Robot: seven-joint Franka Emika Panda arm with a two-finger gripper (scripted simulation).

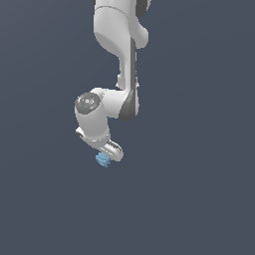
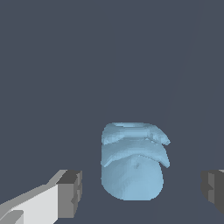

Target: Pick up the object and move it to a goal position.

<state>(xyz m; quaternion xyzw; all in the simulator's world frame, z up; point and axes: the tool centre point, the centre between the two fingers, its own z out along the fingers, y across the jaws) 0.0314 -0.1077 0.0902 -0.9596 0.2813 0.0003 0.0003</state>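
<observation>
1. In the wrist view, the gripper (image 2: 140, 192) stands with its two fingers spread apart; one dark pad (image 2: 71, 192) shows on a white finger on one side, the other pad sits at the far edge of the picture.
2. The lump (image 2: 132, 162), light blue with ridged, uneven faces, lies between the two pads. Bare gaps of grey ground show on both sides of it, so neither pad touches it.
3. In the exterior view, the gripper (image 1: 105, 155) hangs at the low end of the white arm (image 1: 119, 60), tilted, with the lump (image 1: 103, 160) peeking out just under its tip.
4. Whether the lump rests on the ground or is off it cannot be told from either view.
5. Nothing else stands near the lump; only the gripper itself partly hides it in the exterior view.
6. The grey ground (image 1: 199, 199) runs plain and even to every edge of both pictures, with open room on all sides of the arm.
</observation>
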